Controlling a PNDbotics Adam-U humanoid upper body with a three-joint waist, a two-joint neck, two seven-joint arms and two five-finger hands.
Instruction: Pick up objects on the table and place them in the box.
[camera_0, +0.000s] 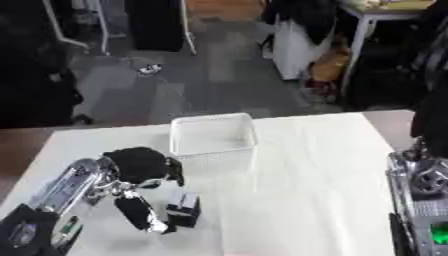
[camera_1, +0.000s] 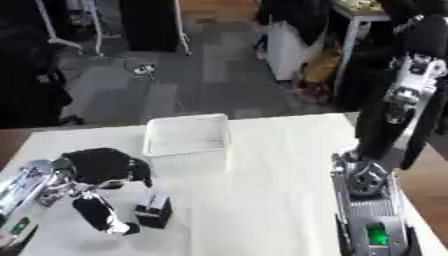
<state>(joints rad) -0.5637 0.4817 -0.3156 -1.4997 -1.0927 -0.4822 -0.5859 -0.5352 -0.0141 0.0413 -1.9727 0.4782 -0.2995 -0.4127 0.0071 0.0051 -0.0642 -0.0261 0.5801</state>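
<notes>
- near the left front of the table, the left hand (camera_0: 140, 187) hangs with fingers spread and curved downward, holding nothing.
- a small black-and-white block (camera_0: 184, 209) stands just right of those fingers, low, no taller than it is wide; contact isn't clear.
- the white mesh box (camera_0: 213, 137) sits farther back, slightly right.
- the right hand is raised at the right edge; its arm (camera_1: 372, 200) is well apart, so the left is nearer.
- a white tablecloth (camera_0: 297, 200) covers the surface; grey floor and furniture lie beyond.

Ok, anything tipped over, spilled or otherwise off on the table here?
Nothing stands out. The white box sits upright on the table, and the small black-and-white object stands beside the left hand, whose fingers reach down next to it. No spill or damage shows.
</notes>
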